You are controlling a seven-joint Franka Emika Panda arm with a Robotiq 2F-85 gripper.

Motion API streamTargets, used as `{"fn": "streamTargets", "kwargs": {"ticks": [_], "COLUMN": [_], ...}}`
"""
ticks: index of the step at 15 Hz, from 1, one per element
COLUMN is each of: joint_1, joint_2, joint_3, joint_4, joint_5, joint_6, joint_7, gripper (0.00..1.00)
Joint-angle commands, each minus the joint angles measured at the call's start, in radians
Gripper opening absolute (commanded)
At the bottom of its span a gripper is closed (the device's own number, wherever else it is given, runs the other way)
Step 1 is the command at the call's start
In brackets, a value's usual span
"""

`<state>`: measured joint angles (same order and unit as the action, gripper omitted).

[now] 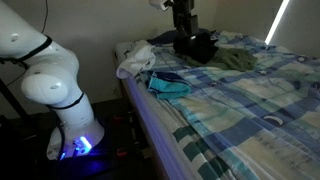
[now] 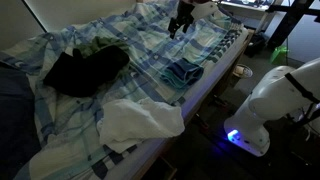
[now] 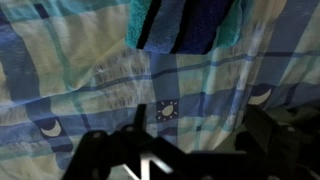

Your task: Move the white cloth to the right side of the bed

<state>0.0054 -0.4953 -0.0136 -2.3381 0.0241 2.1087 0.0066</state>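
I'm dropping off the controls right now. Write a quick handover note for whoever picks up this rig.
Pincer: open and empty, hanging above the bed close to the teal cloth.
White cloth: bunched at the bed's edge on the robot's side, well apart from the pincer, not gripped.
Done: nothing that shows.
Left: go to the white cloth, grip it, carry it to the bed's right side, release.

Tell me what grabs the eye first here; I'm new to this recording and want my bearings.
The blue checked bed fills the scene, with a white cloth crumpled at its edge. A black garment lies further in, and the gripper hangs open above the sheet.
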Motion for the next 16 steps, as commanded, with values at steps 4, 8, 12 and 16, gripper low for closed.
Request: {"fn": "streamTargets", "kwargs": {"ticks": [4,8,12,16], "joint_1": [0.000,0.034,0.084,0.147], "joint_2": [0.003,0.023,0.063,0.098], "joint_3": [0.001,-0.005,0.005,0.020], "joint_4": [0.000,-0.006,-0.004,-0.023], "joint_5": [0.006,0.069,0.162,0.241], "joint_6": [-0.004,-0.015,-0.009,-0.038], "joint_7": [-0.006,-0.027,-0.058,-0.127], "gripper": [1.00,1.00,1.00,1.00]}}
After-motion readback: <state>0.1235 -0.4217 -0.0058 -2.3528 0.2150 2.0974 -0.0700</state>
